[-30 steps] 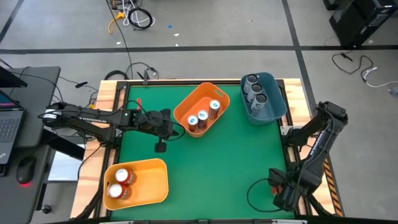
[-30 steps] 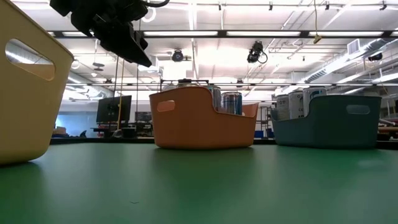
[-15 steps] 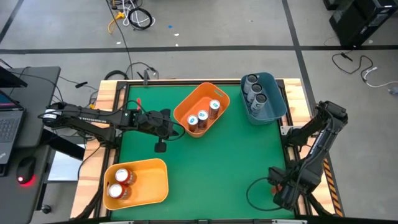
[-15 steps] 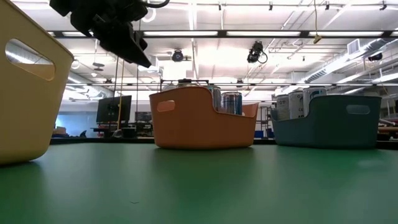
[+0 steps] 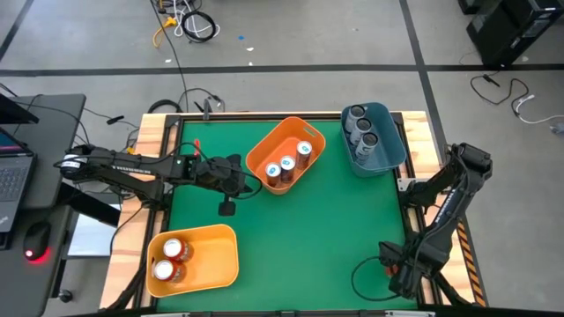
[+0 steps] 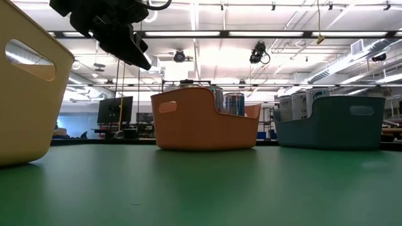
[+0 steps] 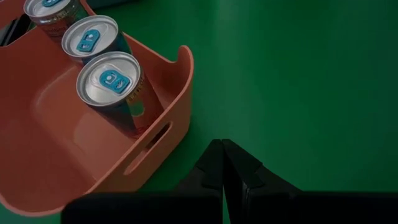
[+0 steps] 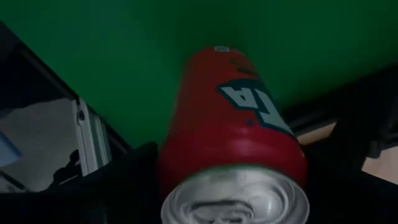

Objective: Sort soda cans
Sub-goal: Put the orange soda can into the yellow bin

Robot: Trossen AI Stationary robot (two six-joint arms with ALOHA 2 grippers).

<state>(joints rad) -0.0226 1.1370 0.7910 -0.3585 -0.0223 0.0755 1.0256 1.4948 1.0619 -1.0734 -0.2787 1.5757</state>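
The right end effector (image 8: 233,186), at the counter's (image 5: 308,238) near right corner, grips one red can (image 8: 233,130); its wrist view shows this. The left end effector (image 7: 222,163), fingers together and empty, hovers beside the orange bin (image 5: 264,150) with three white-and-blue cans (image 5: 287,164). Two red cans (image 5: 167,261) fill the yellow bin (image 5: 220,255), three dark cans (image 5: 361,128) the blue bin (image 5: 392,150).

Two dark jointed arms; left arm (image 5: 132,167) with pale lettering; black cable looping beside right arm (image 5: 441,216).

Green table (image 5: 300,229) — orange (image 5: 264,150), yellow (image 5: 216,255), blue bins (image 5: 388,158)
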